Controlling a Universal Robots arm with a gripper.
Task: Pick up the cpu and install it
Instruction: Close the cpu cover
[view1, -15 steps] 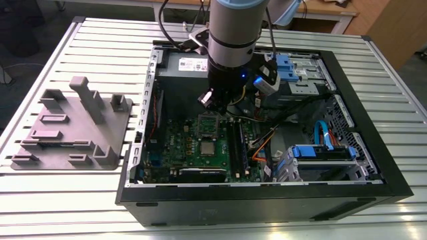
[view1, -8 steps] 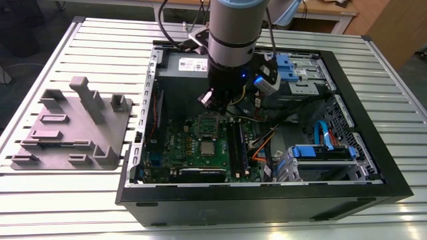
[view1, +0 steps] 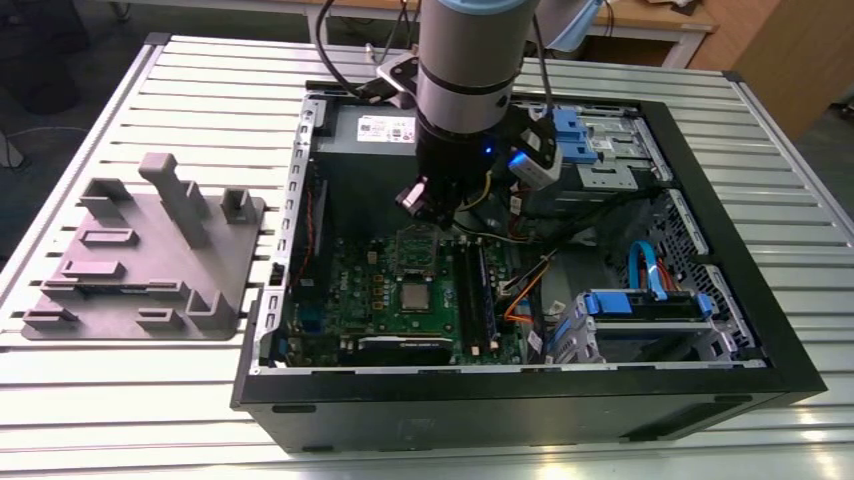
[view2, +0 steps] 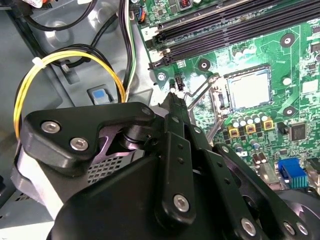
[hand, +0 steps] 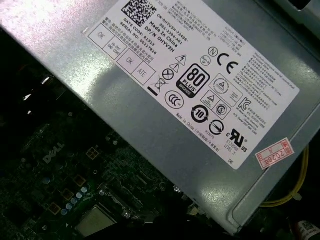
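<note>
The cpu (view1: 416, 296), a small silvery square, lies flat in the socket in the middle of the green motherboard (view1: 367, 300) inside the open computer case. In both wrist views it shows in the socket as well: cpu (view2: 248, 90) and cpu (hand: 97, 223). My gripper (view1: 434, 213) hangs above the board's far part, beyond the cpu and apart from it. In the second wrist view the gripper (view2: 172, 97) comes to one narrow tip, shut with nothing in it, close to a thin raised metal lever (view2: 200, 94) at the socket's side.
The black case (view1: 534, 400) stands open on a slatted metal table (view1: 160, 400). A grey power supply (hand: 200, 100), yellow and black cables (view2: 65, 57), memory slots (view2: 225, 25) and blue drive brackets (view1: 647, 303) surround the board. A grey plastic fixture (view1: 140, 255) lies at the exterior view's left.
</note>
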